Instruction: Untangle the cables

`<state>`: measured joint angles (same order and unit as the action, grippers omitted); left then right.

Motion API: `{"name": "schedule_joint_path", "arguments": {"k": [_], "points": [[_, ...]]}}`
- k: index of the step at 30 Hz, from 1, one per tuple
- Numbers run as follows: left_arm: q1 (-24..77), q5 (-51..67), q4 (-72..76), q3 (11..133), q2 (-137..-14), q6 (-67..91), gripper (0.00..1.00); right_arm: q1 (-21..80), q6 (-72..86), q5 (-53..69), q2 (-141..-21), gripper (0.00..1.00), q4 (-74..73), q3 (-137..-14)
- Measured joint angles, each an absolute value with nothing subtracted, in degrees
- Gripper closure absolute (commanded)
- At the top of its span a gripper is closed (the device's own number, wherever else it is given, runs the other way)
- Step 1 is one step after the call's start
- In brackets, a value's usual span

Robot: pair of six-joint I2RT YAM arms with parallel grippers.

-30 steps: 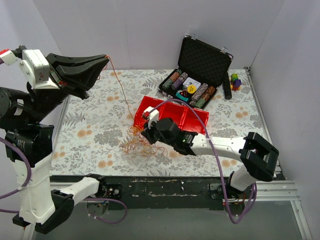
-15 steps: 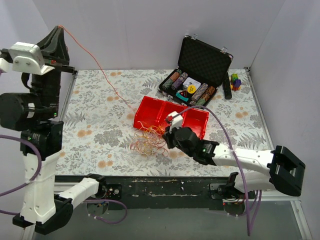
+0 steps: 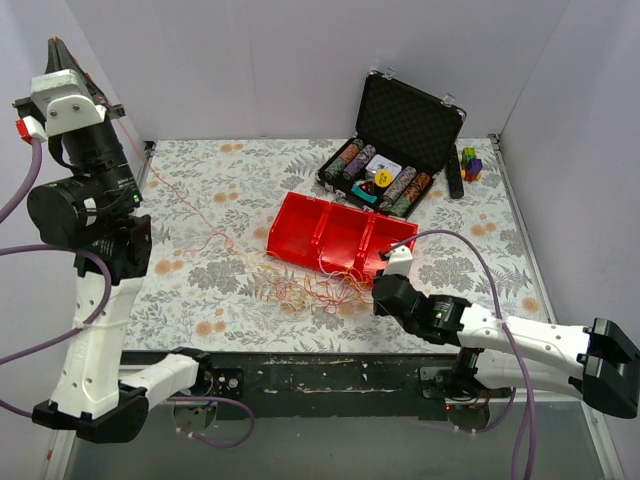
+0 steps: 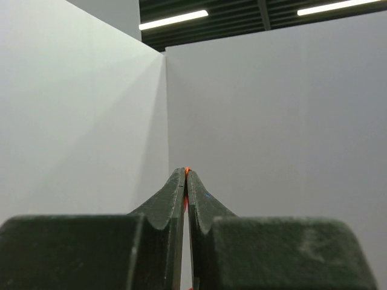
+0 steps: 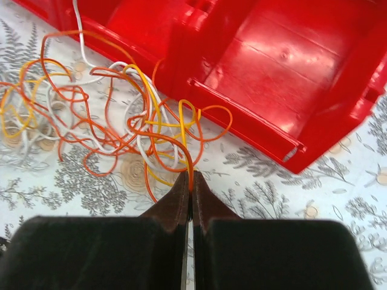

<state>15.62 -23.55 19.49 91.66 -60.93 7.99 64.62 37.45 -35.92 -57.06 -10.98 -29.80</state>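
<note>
The cables (image 3: 318,290) lie as a loose tangle of orange, yellow and white strands on the flowered table in front of the red bin (image 3: 340,235). In the right wrist view the cables (image 5: 121,121) spread to the left of the bin (image 5: 272,72). My right gripper (image 3: 377,291) (image 5: 190,176) is low at the tangle's right edge, shut on an orange strand. My left gripper (image 3: 56,45) (image 4: 186,171) is raised high at the far left, pointing up, shut on the end of one orange strand (image 3: 160,185) that trails down to the tangle.
An open black case with poker chips (image 3: 395,150) stands at the back right. A black stick (image 3: 453,172) and small coloured blocks (image 3: 470,162) lie beside it. White walls close off the back and both sides of the table (image 3: 200,270).
My left gripper swung up and back to the far left, drawing its orange strand out. My right gripper moved right and nearer with its strand, and the tangle spread thinner.
</note>
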Motion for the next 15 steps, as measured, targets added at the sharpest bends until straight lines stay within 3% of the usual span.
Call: {"name": "schedule_joint_path", "arguments": {"k": [7, 8, 10, 15], "points": [[15.6, -19.3, 16.0, 95.5, -61.5, 12.0, 0.94, 64.6, 38.4, -36.0, -54.9, 0.99, -16.5, -30.0], [15.6, -16.9, 13.8, 95.5, -60.8, 14.0, 0.94, 64.6, 37.5, -35.7, -54.9, 0.93, -16.5, -30.5], [15.6, -12.0, 10.6, 95.3, -59.2, 17.8, 0.94, 64.6, 35.5, -34.7, -55.4, 0.68, -16.1, -32.3], [15.6, -4.3, 6.2, 98.4, -58.1, 25.5, 0.95, 64.6, 29.4, -29.5, -58.5, 0.25, -12.1, -40.6]]}}
